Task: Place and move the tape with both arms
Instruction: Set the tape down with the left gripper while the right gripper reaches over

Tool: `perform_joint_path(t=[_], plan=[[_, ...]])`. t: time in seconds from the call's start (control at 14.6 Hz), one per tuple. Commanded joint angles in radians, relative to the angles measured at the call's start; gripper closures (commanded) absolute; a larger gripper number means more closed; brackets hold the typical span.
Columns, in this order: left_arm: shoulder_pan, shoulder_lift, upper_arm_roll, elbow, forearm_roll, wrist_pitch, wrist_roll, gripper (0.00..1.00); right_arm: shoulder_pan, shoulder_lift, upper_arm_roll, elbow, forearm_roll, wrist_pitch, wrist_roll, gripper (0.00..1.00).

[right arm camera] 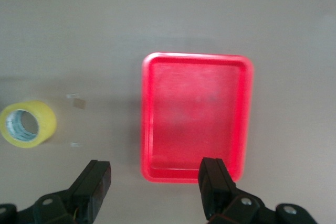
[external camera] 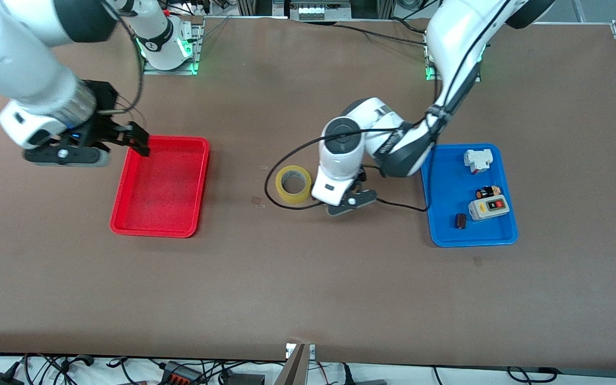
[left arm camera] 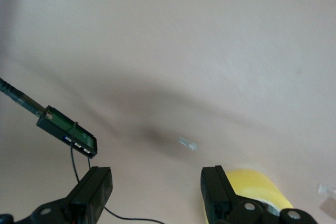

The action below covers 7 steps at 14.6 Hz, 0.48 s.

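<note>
Front view, tape [external camera: 294, 184]: yellowish roll lying flat on the brown worktop [external camera: 308, 289], between the red tray [external camera: 121, 206] and the blue tray [external camera: 441, 235].
Left gripper [left arm camera: 156, 190]: low over the worktop just beside the tape, on the roll's blue-tray side; fingers [left arm camera: 212, 184] spread apart, nothing between them, the roll just outside one finger.
Right gripper [right arm camera: 155, 182]: up in the air over the red tray's rim at the right arm's end; fingers spread, holding nothing.
Red tray: bare inside.
Blue tray: holds a grey switch box [external camera: 489, 208], a white block [external camera: 477, 159] and two small dark items.
</note>
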Motion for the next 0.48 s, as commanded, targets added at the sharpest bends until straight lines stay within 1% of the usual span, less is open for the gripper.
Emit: perform_joint_path(t=[0.0,0.07,0.27,0.41], plan=[[0.073,-0.077,-0.034,-0.035,0.005,-0.071,0.035,0.00,0.094,0.080,-0.006,0.001,0.005,0.083,0.103,0.02],[0.120,-0.091,-0.069,-0.035,0.004,-0.085,0.066,0.00,0.123,0.111,-0.006,0.001,0.005,0.117,0.123,0.02],[0.295,-0.134,-0.188,-0.034,0.005,-0.201,0.181,0.00,0.217,0.209,-0.006,0.001,0.005,0.200,0.196,0.02],[0.364,-0.162,-0.213,-0.028,0.007,-0.284,0.230,0.00,0.269,0.270,-0.006,0.001,0.005,0.238,0.253,0.02]])
